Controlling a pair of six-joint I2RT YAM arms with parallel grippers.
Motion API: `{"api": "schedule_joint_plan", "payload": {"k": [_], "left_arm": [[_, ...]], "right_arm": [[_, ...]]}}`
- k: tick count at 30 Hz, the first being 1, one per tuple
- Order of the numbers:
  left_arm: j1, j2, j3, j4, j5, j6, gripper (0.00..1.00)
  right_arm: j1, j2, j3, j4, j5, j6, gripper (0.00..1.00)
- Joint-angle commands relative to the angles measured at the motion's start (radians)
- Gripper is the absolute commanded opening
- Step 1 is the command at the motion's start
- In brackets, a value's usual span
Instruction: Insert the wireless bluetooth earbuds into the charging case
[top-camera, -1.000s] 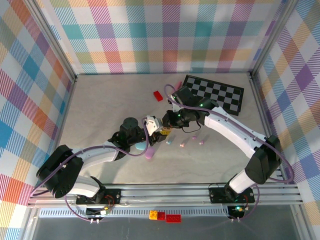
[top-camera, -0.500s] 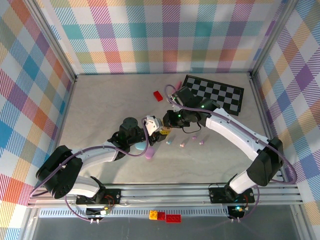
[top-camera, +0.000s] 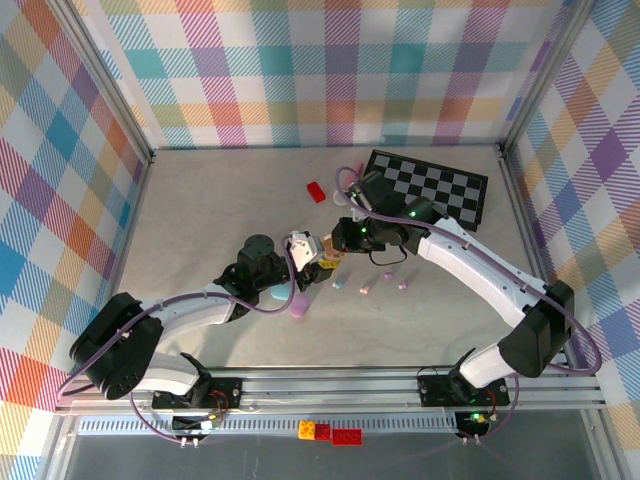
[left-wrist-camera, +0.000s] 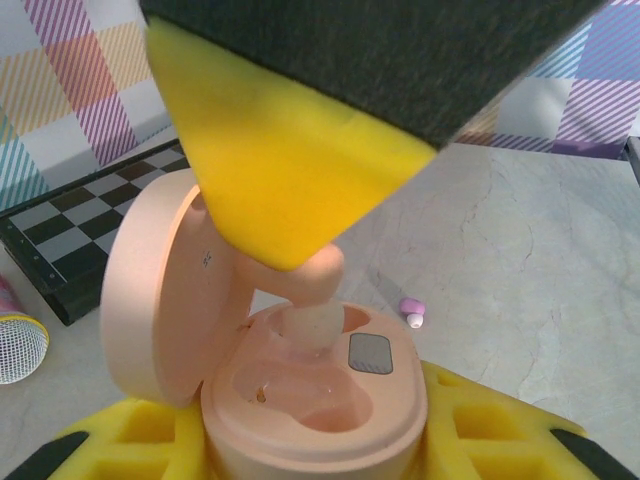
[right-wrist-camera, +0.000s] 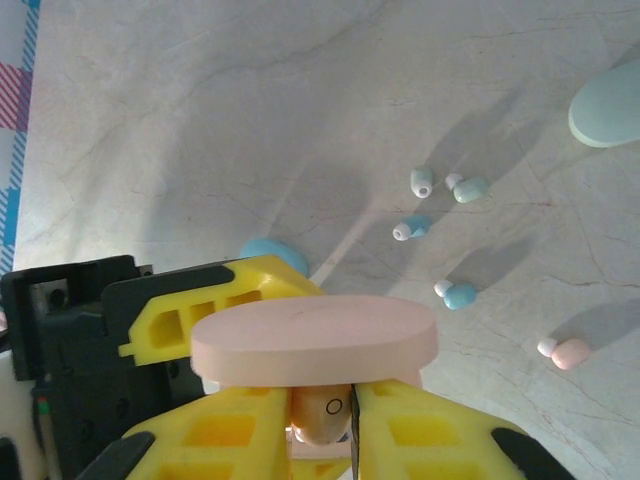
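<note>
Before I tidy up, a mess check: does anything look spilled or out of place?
Yes: small pastel plastic earbuds lie scattered loose on the grey marbled tabletop, mint, teal and pink. The peach oval plastic charging case is open in the left claw, with the right claw holding a peach earbud at its well.

Lab cell: plaid walls (top-camera: 300, 70), aluminium frame (top-camera: 330, 385)

Peach-pink oval charging case (left-wrist-camera: 320, 425): stands open, round lid (left-wrist-camera: 160, 290) swung up at the left, one well bare inside. Matching peach earbud (left-wrist-camera: 318, 290): hangs upright, pale tip down, just in the rear well. Loose and lying flat, apart from the case: two mint earbuds (right-wrist-camera: 422, 181) close together, two teal earbuds (right-wrist-camera: 458, 295), one pink earbud (right-wrist-camera: 565, 352), two purple earbuds (left-wrist-camera: 412, 310).
</note>
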Motion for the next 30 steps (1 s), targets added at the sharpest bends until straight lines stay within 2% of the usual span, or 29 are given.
{"api": "schedule_joint_plan", "payload": {"k": [1,13,30], "left_arm": [[0.0,-0.03,-0.014,0.013,0.015,0.011,0.34],[0.0,-0.032,-0.015,0.011,0.016,0.007,0.34],[0.001,-0.017,-0.002,0.046,0.034,-0.027,0.34]], "right_arm": [[-0.008,-0.031,-0.009,-0.038,0.03,-0.016,0.21],[-0.009,-0.03,-0.016,-0.057,0.051,-0.03,0.21],[-0.009,0.007,-0.032,-0.026,-0.035,-0.046,0.22]]}}
